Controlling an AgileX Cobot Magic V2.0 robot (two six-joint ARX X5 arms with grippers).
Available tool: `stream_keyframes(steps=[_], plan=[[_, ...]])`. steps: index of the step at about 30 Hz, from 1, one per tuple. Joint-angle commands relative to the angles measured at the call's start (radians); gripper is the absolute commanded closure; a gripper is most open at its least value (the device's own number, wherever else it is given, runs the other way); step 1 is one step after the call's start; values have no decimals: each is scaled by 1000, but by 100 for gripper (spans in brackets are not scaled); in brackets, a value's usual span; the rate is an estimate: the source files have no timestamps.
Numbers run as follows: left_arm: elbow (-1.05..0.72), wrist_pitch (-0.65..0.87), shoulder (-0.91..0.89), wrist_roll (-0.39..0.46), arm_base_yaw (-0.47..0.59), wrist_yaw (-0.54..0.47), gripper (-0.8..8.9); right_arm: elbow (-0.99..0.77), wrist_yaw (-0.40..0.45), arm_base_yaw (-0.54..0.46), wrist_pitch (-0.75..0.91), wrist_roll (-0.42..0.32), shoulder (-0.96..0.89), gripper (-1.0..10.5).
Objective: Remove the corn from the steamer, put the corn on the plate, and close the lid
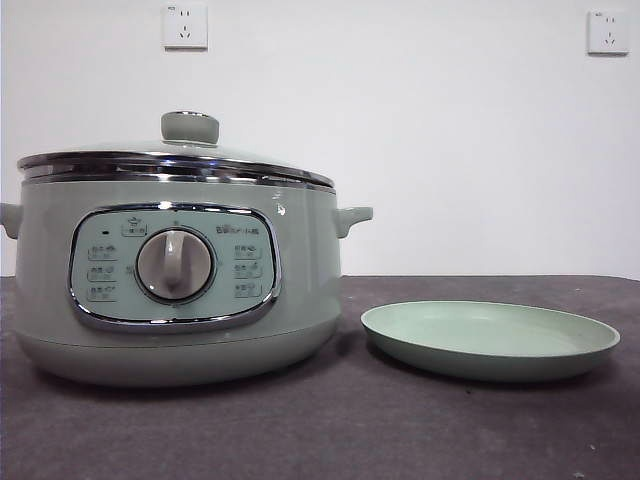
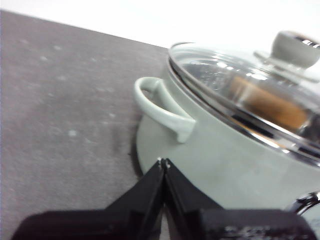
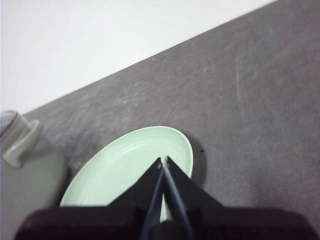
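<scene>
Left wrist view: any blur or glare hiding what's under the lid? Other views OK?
Left wrist view: soft overall, white glare on the lid, yet the corn shows as an orange smear through the glass. Front view: sharp, highlights on the steamer rim, corn unseen. Right wrist view: the plate mildly soft, no glare.
</scene>
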Motion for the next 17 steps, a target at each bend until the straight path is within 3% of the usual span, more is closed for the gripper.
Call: stream_keyframes(steps=[1,9,14,17], plan=[[-10,-5,-3,-59,3,10,817,-10,-4,0,6,72,0,946],[47,-59,5,-54,3,83,822,41,-48,0,-85,68,43,958],[162,-160,66,27,3,83,822,122,-56,0,-123,62,144,958],[243,-197,135,58,3,86,822,188,-67,0,-128,19,221,957]])
